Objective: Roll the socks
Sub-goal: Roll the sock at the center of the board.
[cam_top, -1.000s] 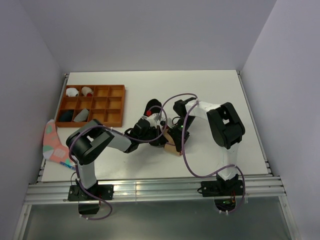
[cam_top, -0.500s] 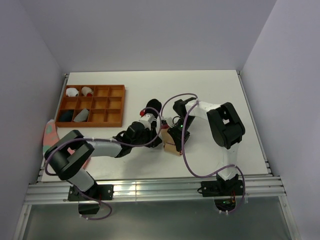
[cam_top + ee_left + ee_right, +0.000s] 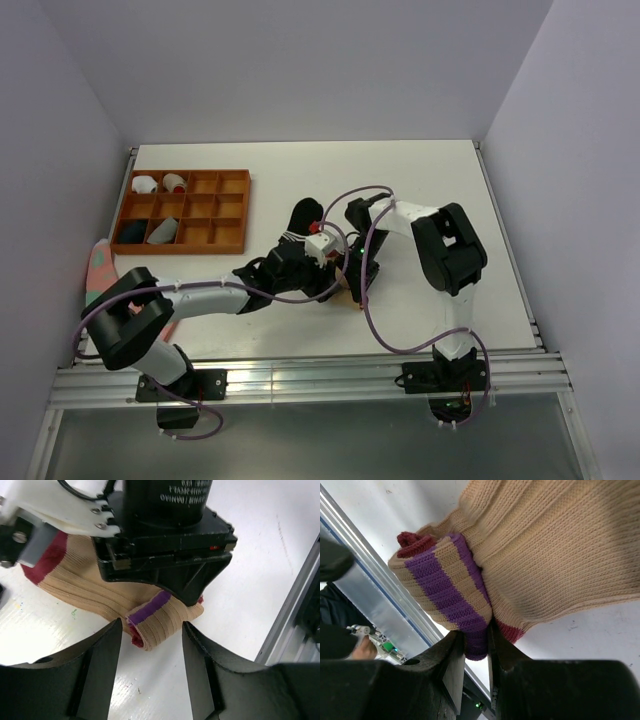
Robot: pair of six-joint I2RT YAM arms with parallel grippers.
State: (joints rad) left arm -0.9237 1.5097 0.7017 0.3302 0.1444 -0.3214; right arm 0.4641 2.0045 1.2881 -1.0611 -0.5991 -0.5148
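Observation:
The tan sock with maroon and purple stripes lies on the white table, its near end wound into a small roll. My left gripper is open, one finger on each side of the roll's end and not gripping it. My right gripper is shut on the purple-striped roll and pins it from above. In the top view both grippers, left and right, meet over the sock and hide most of it. The black sock lies just beyond them.
A wooden compartment tray stands at the back left with small rolled bundles in it. A pink sock hangs over the table's left edge. The metal rail runs along the near edge, close to the roll.
My left gripper has gone from shut to open, and the left gripper has risen. The right gripper has kept its hold and place.

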